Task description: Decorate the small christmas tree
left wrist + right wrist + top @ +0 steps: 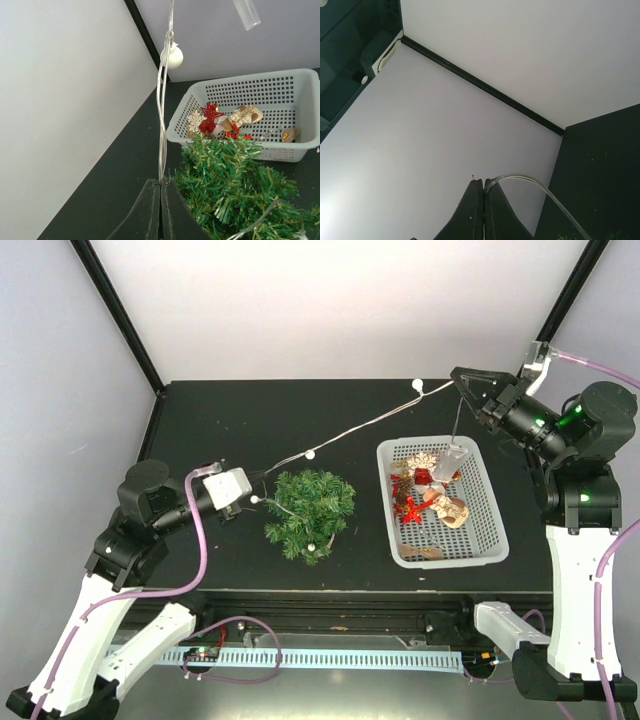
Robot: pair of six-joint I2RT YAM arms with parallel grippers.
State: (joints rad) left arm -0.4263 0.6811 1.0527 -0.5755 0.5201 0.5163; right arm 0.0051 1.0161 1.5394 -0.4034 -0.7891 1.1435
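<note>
left gripper: clamped shut on the light string, pinching the thin wire right at the fingertips, low over the table

why held there: looks like an anchor for the near end, so the wire can be laid into the branches instead of sliding off

light string: pulled into a fairly taut diagonal from the low left end up to the far right, white beads spaced along it; one loop already lying in the needles on the wrist view

small christmas tree: sitting mid-table, bushy top facing the overhead camera, pot hidden under the needles

tree vs left hand: just beside the fingertips, on their right, close enough that the wire touches the nearest branches

basket: right of the tree, near but apart, red star and other ornaments untouched inside

right gripper: squeezed closed on the string's other end, raised above the basket's far corner, probably for slack control; clear tube dangling below it

tree vs right hand: well apart, basket roughly in between
</note>
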